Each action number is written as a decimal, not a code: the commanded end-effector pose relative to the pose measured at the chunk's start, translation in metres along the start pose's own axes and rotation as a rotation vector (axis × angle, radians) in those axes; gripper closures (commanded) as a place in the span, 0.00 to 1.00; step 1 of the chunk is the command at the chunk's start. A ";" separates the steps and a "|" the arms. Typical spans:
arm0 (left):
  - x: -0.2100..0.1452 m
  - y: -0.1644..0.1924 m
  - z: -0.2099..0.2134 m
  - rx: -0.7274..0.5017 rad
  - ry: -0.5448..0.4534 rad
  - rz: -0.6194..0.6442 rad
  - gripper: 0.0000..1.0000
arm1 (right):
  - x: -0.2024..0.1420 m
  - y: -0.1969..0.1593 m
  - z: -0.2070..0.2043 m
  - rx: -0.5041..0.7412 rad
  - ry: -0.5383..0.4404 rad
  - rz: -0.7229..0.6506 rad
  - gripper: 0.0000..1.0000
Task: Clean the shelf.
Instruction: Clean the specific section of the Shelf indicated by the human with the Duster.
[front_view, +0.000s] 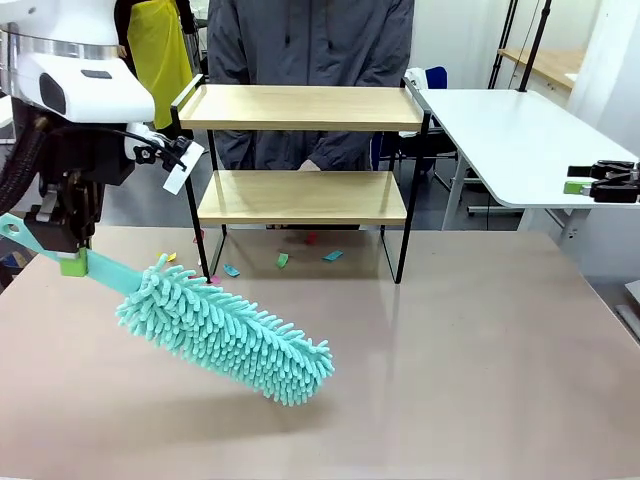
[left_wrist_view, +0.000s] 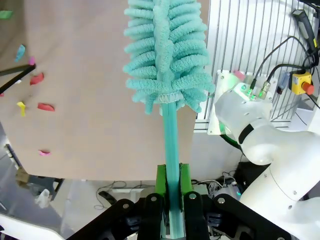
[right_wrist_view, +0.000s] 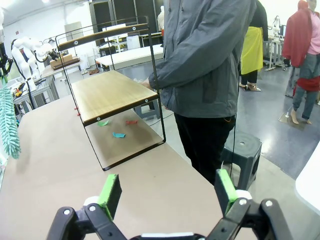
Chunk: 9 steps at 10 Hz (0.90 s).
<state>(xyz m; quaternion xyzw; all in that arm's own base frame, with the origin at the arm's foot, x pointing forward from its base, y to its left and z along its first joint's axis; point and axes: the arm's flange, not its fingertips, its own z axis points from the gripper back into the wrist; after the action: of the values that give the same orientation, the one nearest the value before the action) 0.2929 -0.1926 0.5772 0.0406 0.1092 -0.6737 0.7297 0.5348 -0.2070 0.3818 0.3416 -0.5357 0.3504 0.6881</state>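
My left tool (front_view: 72, 262) is clamped tight on the flat handle of a teal duster (front_view: 225, 330). The duster's fluffy head slants down to the right, low over the table (front_view: 470, 350). The shelf (front_view: 300, 107) stands farther back, near the far edge. It is above and to the right of my left tool and apart from the duster. Coloured scraps (front_view: 282, 260) lie on the table under its lower board. My right tool (front_view: 590, 184) hangs well off to the right, jaws spread wide and empty.

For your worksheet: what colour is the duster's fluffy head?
Duster head: turquoise, clearest in the front view.
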 end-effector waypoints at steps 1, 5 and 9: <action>0.000 0.000 0.003 0.009 -0.007 0.001 0.87 | 0.003 0.000 -0.001 0.001 0.002 0.006 0.00; 0.000 0.000 0.003 0.009 -0.007 0.001 0.87 | 0.003 0.000 -0.001 0.001 0.002 0.006 0.00; 0.000 0.000 0.003 0.009 -0.007 0.001 0.87 | 0.003 0.000 -0.001 0.001 0.002 0.006 0.00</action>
<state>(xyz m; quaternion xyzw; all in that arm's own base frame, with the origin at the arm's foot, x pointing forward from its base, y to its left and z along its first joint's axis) 0.2929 -0.1926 0.5772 0.0406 0.1092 -0.6737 0.7297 0.5348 -0.2070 0.3818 0.3416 -0.5357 0.3504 0.6881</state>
